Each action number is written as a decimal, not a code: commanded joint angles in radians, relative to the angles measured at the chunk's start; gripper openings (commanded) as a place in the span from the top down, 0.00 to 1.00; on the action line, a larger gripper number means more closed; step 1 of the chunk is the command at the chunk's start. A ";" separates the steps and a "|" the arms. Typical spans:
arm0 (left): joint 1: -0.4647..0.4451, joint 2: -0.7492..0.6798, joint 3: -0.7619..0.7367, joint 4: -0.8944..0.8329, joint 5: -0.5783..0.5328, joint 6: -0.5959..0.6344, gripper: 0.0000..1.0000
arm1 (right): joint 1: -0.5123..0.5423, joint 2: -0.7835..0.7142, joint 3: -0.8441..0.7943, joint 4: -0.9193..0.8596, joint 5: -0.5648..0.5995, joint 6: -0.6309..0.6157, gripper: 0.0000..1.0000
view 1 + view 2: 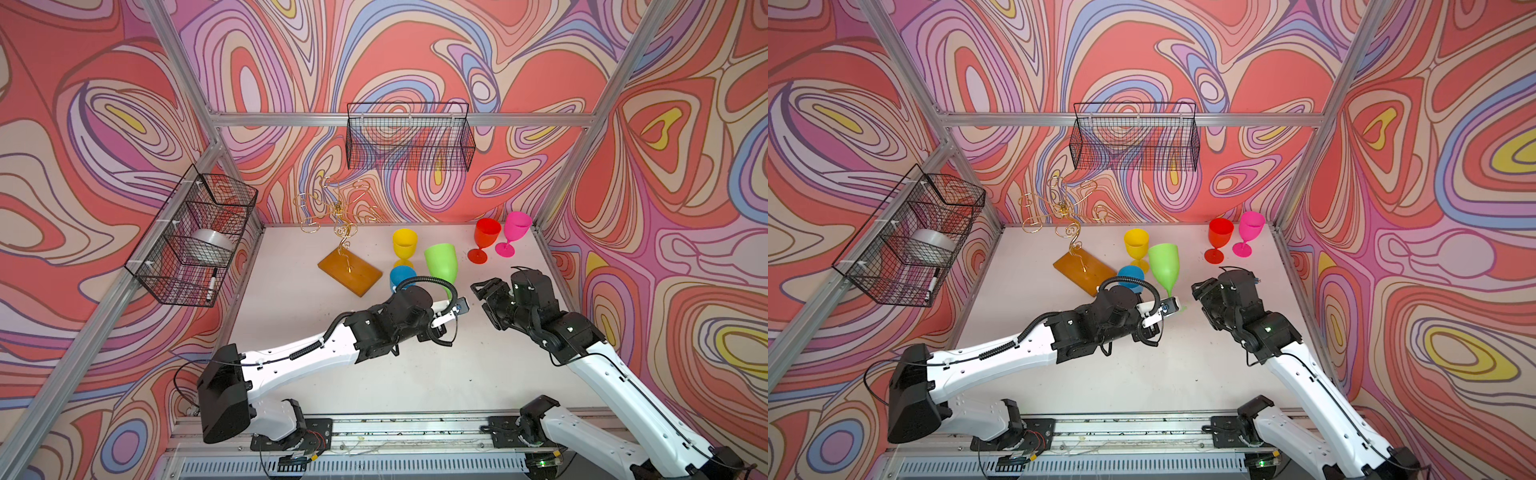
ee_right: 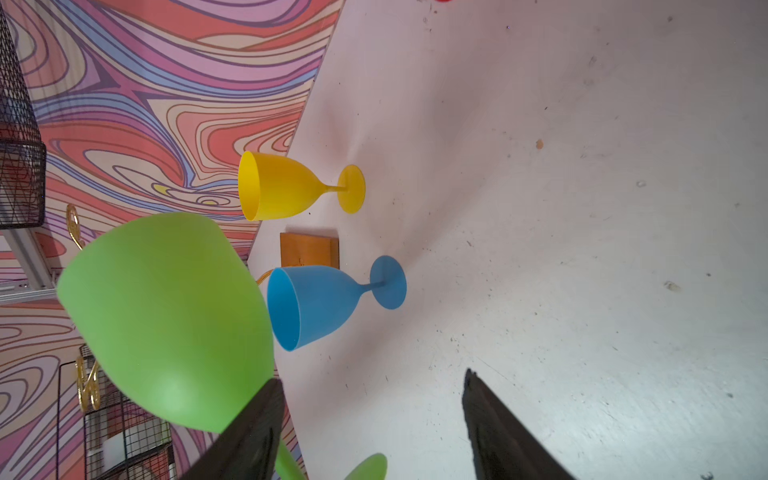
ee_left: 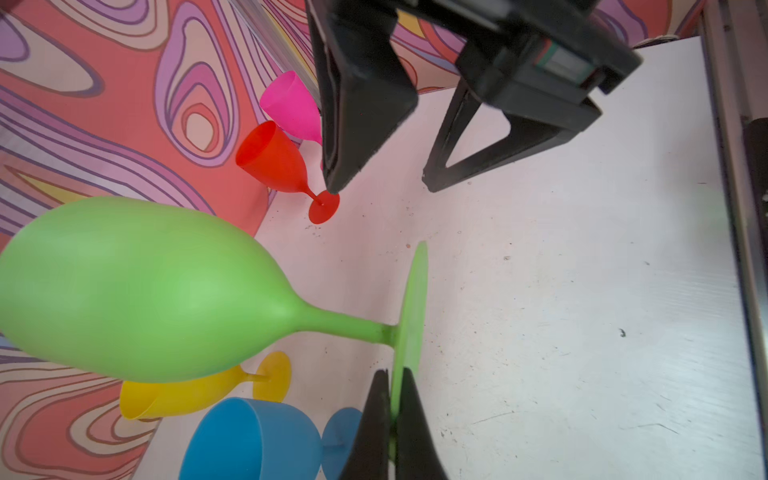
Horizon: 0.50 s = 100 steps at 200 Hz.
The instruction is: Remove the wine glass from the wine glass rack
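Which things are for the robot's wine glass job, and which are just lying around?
For the job: green wine glass, held by its foot in the left gripper; wine glass rack; right gripper, open.

Just lying about: yellow glass; blue glass; red glass; pink glass; two wire baskets; tape roll; marker.

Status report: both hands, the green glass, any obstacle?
Left hand shut on green wine glass foot. Glass off the rack. Right hand open beside it. Blue glass close.
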 commanded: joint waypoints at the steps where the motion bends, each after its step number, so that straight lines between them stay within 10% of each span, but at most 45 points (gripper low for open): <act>1: -0.014 -0.026 -0.034 0.156 -0.092 0.057 1.00 | -0.035 -0.004 -0.012 0.035 -0.111 0.035 0.30; 100: -0.079 -0.002 -0.165 0.406 -0.213 0.190 1.00 | -0.092 -0.024 -0.065 0.088 -0.284 0.158 0.39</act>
